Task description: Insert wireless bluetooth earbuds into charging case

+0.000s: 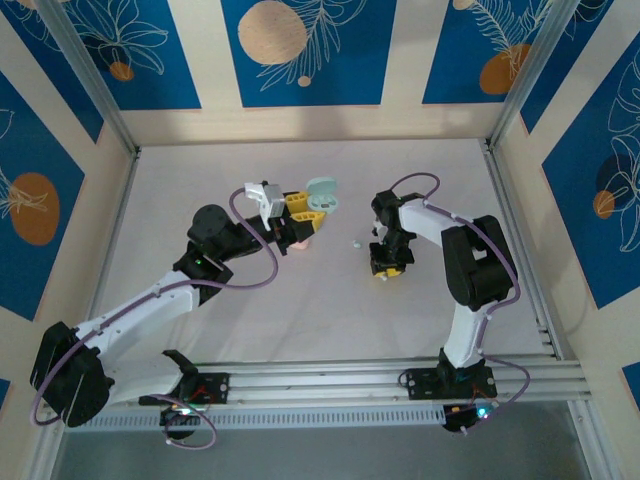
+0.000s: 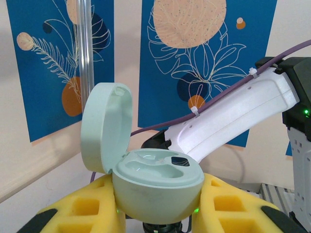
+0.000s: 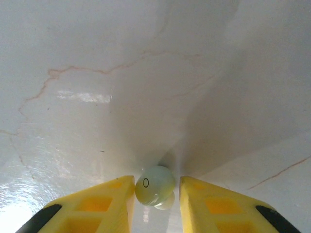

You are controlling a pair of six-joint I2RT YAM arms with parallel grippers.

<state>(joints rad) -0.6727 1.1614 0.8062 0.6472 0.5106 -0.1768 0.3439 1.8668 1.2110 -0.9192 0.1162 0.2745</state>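
The tabletop (image 1: 200,180) is plain white with a slight sheen. It is boxed in on three sides by cream walls carrying blue panels (image 1: 110,50) printed with white leaf outlines and orange discs. Bare metal posts (image 1: 85,75) rise at the two far corners, and slotted metal rails (image 1: 330,380) run along the near edge.

From the near-left corner the left arm reaches toward the middle of the tabletop. Its left pincer (image 1: 303,207) is clamped on the mint charging case (image 2: 158,194). The case is held upright, with yellow fingers (image 2: 87,204) pressed to both flanks and the lid (image 2: 104,126) hinged up on the left. The moulded recesses inside the case face up.

A pink rounded item (image 1: 300,241) lies on the tabletop just below that pincer, partly hidden. To its right, near the centre, a tiny pale loose earbud (image 1: 355,243) lies by itself.

Further right, the right pincer (image 3: 156,183) points down at the surface. It is part open around a pale mint earbud (image 3: 154,185), with a yellow finger on each side.

In the right wrist view the tabletop shows thin brownish hairline marks (image 3: 97,70) and a patch of glare.
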